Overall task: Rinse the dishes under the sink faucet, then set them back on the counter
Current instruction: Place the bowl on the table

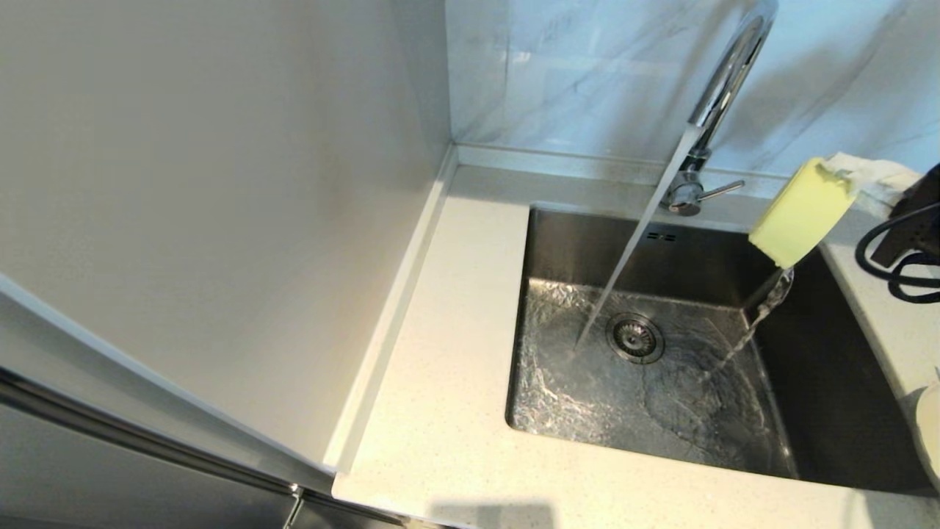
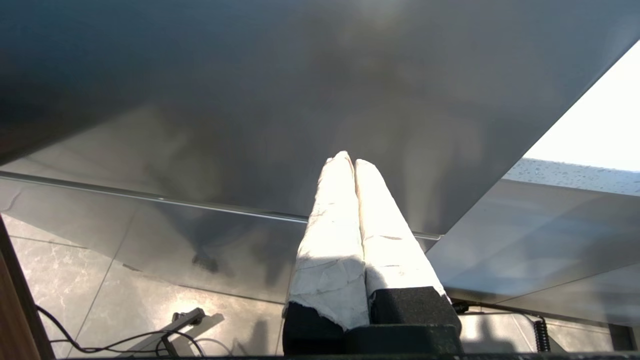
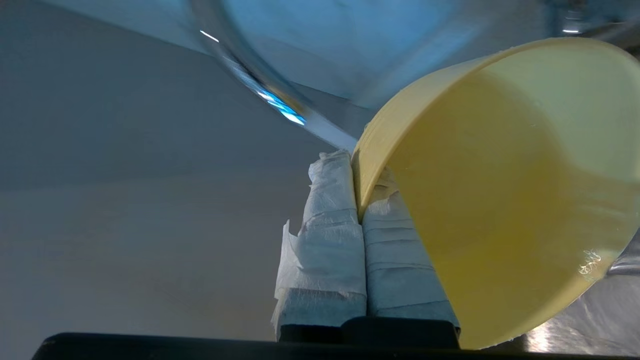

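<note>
A plain pale wall meets a grey-veined marble panel in the corner; glossy marbled floor tiles reflect bright light.

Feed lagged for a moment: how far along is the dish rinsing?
Faucet running. Right pincer grips the yellow bowl by its rim, tipped over the sink, pouring water out. Left pincer is parked, shut. A plate edge shows on the counter; whether it is rinsed can't be told. Bowl's return remains.
</note>
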Tool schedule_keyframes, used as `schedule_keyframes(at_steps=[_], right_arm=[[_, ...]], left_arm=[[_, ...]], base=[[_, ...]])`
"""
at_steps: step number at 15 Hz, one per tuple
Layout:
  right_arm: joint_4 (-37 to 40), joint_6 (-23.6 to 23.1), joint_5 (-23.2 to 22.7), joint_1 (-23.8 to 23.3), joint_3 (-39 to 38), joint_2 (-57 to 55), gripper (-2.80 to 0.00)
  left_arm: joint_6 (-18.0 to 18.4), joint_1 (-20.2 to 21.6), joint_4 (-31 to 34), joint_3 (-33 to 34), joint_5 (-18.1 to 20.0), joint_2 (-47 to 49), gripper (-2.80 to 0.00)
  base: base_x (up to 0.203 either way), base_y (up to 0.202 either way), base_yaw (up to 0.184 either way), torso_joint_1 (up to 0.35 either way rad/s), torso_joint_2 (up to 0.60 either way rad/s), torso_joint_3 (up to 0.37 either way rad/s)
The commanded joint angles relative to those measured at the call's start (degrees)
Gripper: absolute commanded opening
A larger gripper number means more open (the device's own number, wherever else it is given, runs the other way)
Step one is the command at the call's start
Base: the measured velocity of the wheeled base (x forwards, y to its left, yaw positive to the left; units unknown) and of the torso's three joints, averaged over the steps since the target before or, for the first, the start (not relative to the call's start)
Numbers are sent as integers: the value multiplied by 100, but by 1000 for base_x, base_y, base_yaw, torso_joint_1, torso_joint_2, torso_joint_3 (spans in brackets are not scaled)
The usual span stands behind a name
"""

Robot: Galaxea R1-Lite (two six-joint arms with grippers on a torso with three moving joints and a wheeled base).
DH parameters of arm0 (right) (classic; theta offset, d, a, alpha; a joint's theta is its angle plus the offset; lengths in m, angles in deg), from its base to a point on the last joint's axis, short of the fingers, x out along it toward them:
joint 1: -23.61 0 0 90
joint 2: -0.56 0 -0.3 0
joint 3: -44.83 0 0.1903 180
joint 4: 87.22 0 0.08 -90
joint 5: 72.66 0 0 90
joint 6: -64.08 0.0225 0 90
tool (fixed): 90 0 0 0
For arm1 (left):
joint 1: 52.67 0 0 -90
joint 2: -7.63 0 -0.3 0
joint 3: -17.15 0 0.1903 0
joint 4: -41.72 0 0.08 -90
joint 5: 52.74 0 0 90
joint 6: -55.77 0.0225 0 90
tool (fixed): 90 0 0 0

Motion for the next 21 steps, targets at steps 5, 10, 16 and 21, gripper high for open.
schedule_keyframes(at_steps=[5,10,16,21], right_arm=[[-3100,4053,-719,-1032,-392,-1043,-280],[-3121,4221,-699,-1095,-45,-520,-280],[-3121,3479,-741,-1092,-823,-1364,-280],[-2891,4319,-907,-1459,1336,330,-280]], left_arm=[[0,0,2,0,0,0,-280],[0,0,2,0,0,0,-280],[0,0,2,0,0,0,-280],[0,0,2,0,0,0,-280]], base=[[0,0,0,0,0,0],[0,0,0,0,0,0],[0,0,0,0,0,0],[0,0,0,0,0,0]])
